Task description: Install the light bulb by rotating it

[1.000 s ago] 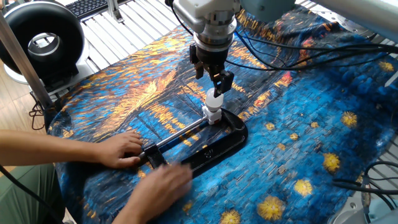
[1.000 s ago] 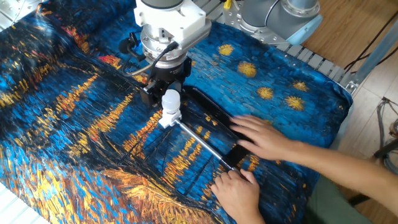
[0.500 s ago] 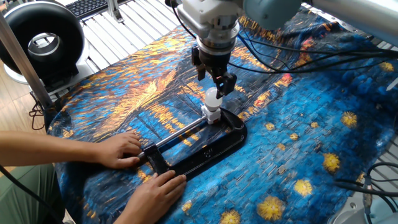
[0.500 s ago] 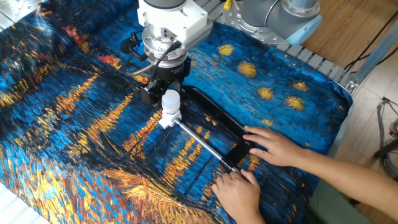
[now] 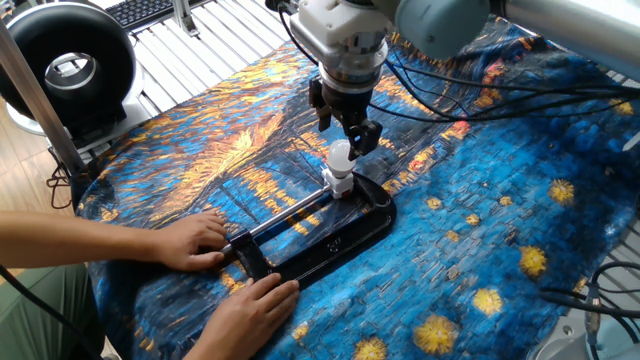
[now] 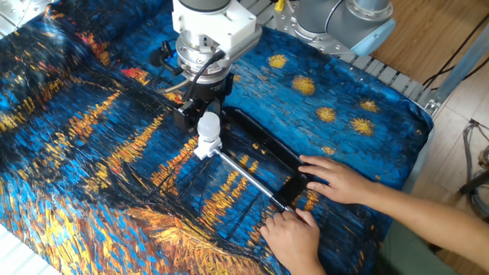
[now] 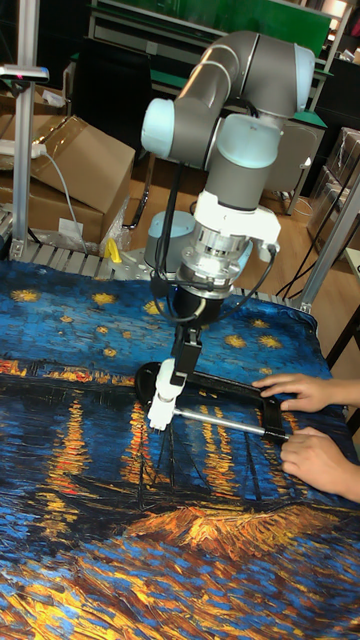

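Note:
The light bulb [image 5: 341,153] is small, round and white, and stands upright on a white square socket block [image 5: 341,184]. My gripper [image 5: 343,150] comes down from above, its black fingers [image 5: 365,133] flanking the bulb and shut on it. The other fixed view shows the light bulb [image 6: 208,124] in front of the gripper [image 6: 205,121], with the socket block [image 6: 205,146] just below. In the tall fixed view the light bulb [image 7: 166,380] is partly covered by the gripper [image 7: 170,378].
The socket block sits at one end of a black clamp frame [image 5: 345,240] with a metal rod [image 5: 290,213]. A person's two hands [image 5: 195,243] [image 5: 245,315] hold the frame's other end. A blue and orange painted cloth [image 5: 500,230] covers the table. A black fan [image 5: 65,65] stands at the far left.
One of the person's hands slid onto the end of the black frame and now rests still. My gripper has turned and shifted slightly at the bulb.

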### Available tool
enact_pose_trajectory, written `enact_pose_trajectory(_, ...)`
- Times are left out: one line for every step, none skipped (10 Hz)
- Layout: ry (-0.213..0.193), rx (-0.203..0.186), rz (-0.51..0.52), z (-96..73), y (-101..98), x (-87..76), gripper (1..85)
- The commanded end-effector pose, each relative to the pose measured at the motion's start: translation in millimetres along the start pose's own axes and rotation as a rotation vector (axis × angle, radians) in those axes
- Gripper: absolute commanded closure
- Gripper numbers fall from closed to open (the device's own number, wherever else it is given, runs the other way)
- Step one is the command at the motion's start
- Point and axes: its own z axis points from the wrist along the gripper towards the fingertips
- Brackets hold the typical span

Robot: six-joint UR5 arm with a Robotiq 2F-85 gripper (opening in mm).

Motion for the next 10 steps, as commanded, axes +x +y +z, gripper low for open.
enact_pose_trajectory(-0.035,0.018,0.004,6.0,-1.0,-5.8,16.7)
enact_pose_trajectory(-0.049,0.018,0.008,8.2,-0.4,-8.9,18.0)
enact_pose_trajectory(-0.05,0.016,0.01,8.7,0.2,-9.2,19.0)
enact_pose_trajectory(-0.05,0.014,0.01,8.8,0.7,-9.0,19.7)
enact_pose_trajectory(-0.05,0.013,0.01,9.3,1.5,-8.4,20.3)
enact_pose_trajectory(-0.052,0.008,0.014,10.0,3.2,-8.1,21.3)
enact_pose_trajectory(-0.051,-0.006,0.026,10.5,7.3,-7.3,22.7)
enact_pose_trajectory(-0.054,-0.009,0.033,10.7,8.6,-7.5,23.7)
enact_pose_trajectory(-0.051,-0.015,0.035,10.9,10.3,-6.5,24.0)
enact_pose_trajectory(-0.049,-0.023,0.04,11.3,12.6,-5.7,24.0)
